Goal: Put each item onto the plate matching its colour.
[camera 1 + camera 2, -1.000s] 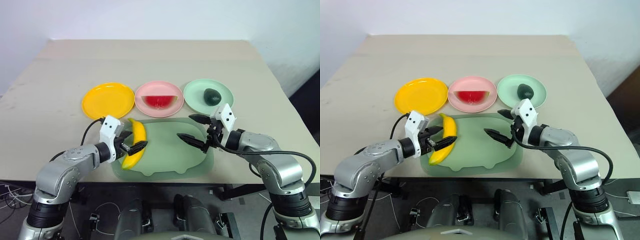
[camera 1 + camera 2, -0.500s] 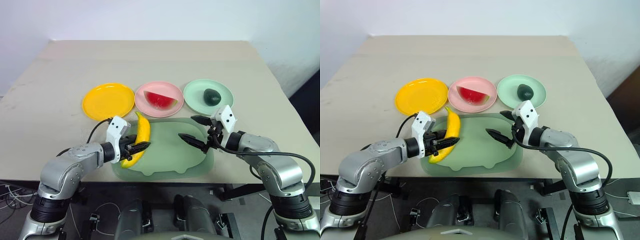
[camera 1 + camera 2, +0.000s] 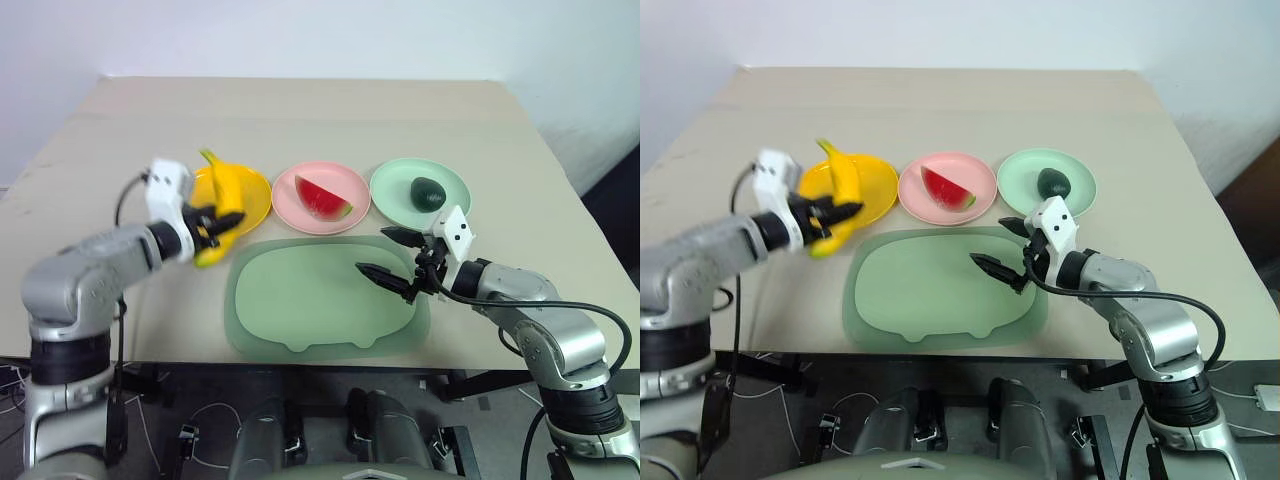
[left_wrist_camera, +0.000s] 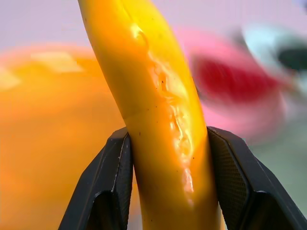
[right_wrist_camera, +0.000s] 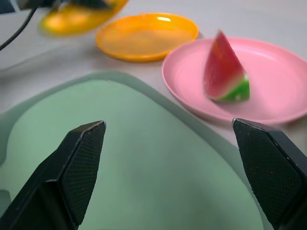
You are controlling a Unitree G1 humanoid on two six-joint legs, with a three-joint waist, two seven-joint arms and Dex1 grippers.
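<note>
A large green board (image 3: 320, 300) lay at the near edge of the table (image 3: 300, 120), with three round plates in a row just behind it. The pink plate (image 3: 345, 183) in the middle held a red watermelon wedge (image 3: 321, 197) with a green rind, and the pale green plate (image 3: 450, 180) to its right held a small dark avocado (image 3: 428, 192). Nothing lay between the banana (image 3: 221, 205) and the yellow plate (image 3: 255, 195).

The left gripper (image 3: 205, 225) was closed on the banana, one black finger pressed to each side of its middle, and held it in the air over the near left part of the yellow plate. The banana's long axis ran from its stem end, up and away from the robot, down to its lower end near the plate's front rim. It was smooth, glossy and yellow, with a gentle curve.

The right gripper (image 3: 392, 258) hovered over the board's right side, its fingers spread wide with nothing between them.
</note>
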